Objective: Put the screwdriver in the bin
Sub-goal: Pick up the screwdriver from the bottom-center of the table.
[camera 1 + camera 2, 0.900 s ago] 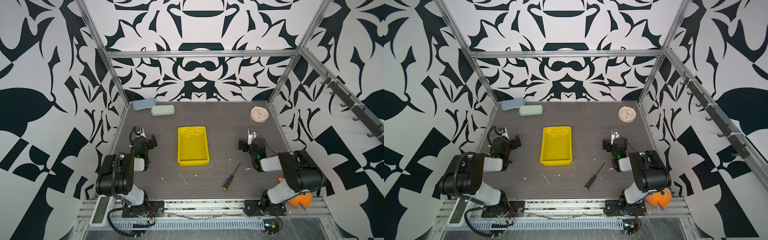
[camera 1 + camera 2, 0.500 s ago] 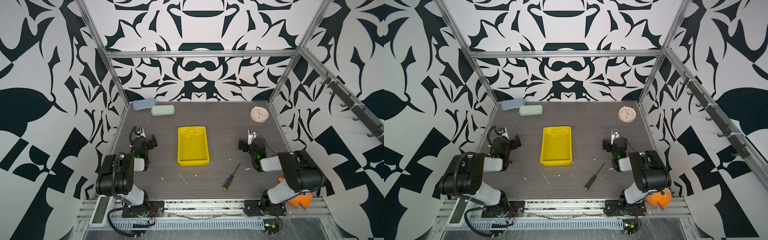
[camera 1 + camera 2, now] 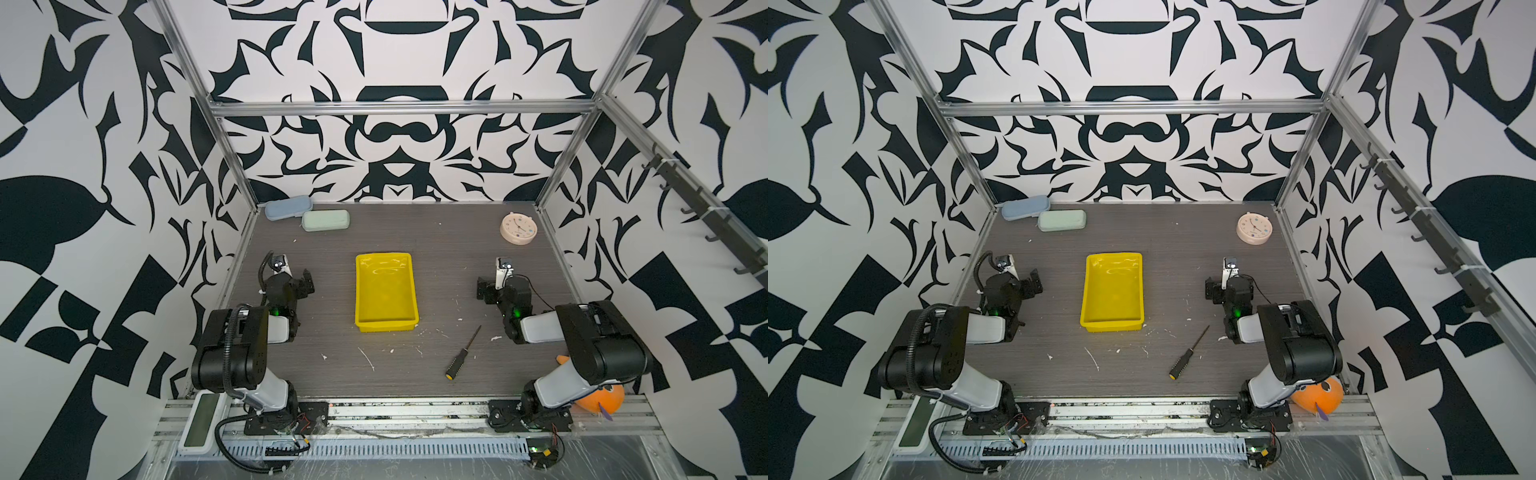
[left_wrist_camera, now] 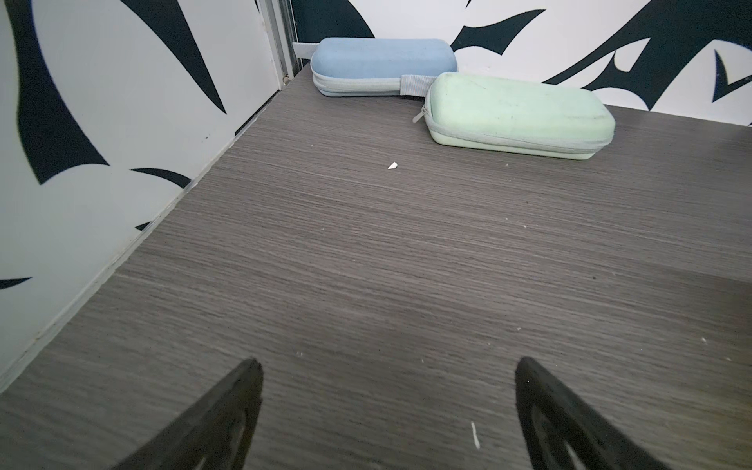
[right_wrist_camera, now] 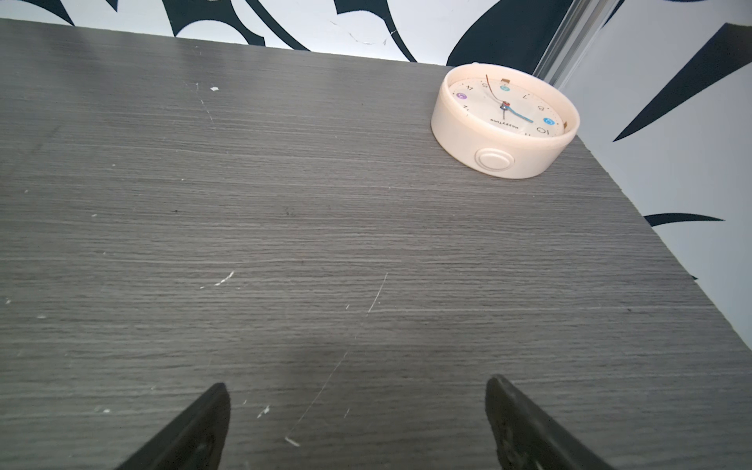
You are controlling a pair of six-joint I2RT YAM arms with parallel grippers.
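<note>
On the counter (image 3: 415, 232), the screwdriver (image 3: 463, 352) lies flat outside the bin (image 3: 386, 329), untouched. Left gripper (image 4: 388, 362) and right gripper (image 5: 356, 382) both stand wide open, empty.

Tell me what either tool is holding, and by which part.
Nothing: left tool and right tool are open, empty; the slim black-handled screwdriver lies on the grey table.

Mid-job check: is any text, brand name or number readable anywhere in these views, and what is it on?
"happyTime": on the dial of the cream alarm clock, upside down in the right wrist view.
"10", "8", "7": hour numerals on the same dial; the other numerals are too blurred to read.
The yellow marks on the screwdriver handle are too small to read.
No text shows on the bin, the blue case or the green case.
</note>
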